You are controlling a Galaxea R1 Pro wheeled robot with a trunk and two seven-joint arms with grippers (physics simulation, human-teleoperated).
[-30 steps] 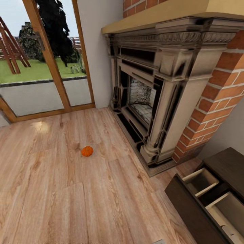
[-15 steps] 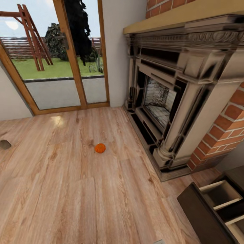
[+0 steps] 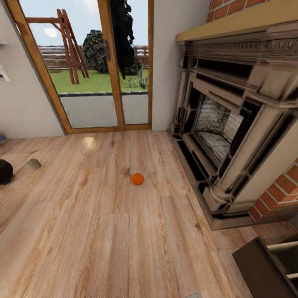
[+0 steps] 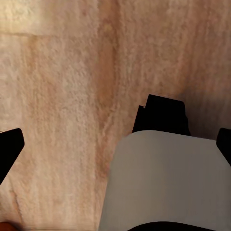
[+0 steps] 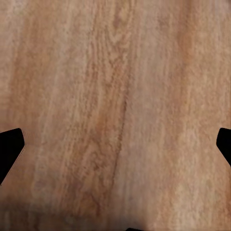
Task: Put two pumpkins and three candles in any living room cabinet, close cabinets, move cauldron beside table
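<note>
Far left edge, a dark round thing (image 3: pixel 5 171) on the floor, cut off, maybe the cauldron, can't tell. Just right of it a small grey-brown stub with a pale top (image 3: pixel 34 164), likely a candle: probably light, stiff, take it across the sides. Mid-floor, one pumpkin (image 3: pixel 137 179), alone on the wood floor (image 3: pixel 82 231), well apart from everything. Likely light, firm, rounded and a bit slippery; pinch across its widest part from above. Nothing blocks it. Right: fireplace (image 3: pixel 231 124); near right corner, the cabinet (image 3: pixel 265 269) with a drawer open. Left tool (image 4: pixel 115 144) and right tool (image 5: pixel 115 144) both spread wide, holding nothing.
</note>
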